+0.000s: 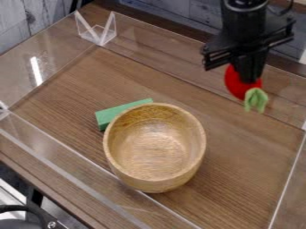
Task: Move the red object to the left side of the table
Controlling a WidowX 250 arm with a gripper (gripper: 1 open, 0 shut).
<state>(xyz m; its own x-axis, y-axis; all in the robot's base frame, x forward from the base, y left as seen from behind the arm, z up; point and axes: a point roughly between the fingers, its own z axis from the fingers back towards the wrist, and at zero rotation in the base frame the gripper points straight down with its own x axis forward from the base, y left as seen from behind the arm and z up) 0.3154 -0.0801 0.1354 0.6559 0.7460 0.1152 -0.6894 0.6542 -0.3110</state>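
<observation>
The red object [241, 83], a small rounded toy fruit with a light-green leafy stem, hangs in the air at the right rear of the table [84, 98]. My black gripper [246, 70] comes down on it from above and is shut on it, the green leaf dangling below to the right. One of its fingertips shows in front of the fruit. The fruit sits clear of the wood surface, near the back acrylic wall.
A wooden bowl [155, 146] stands in the front middle of the table, with a flat green piece [121, 112] tucked at its back left rim. Low clear acrylic walls [96, 29] border the tabletop. Bare wood lies to the left.
</observation>
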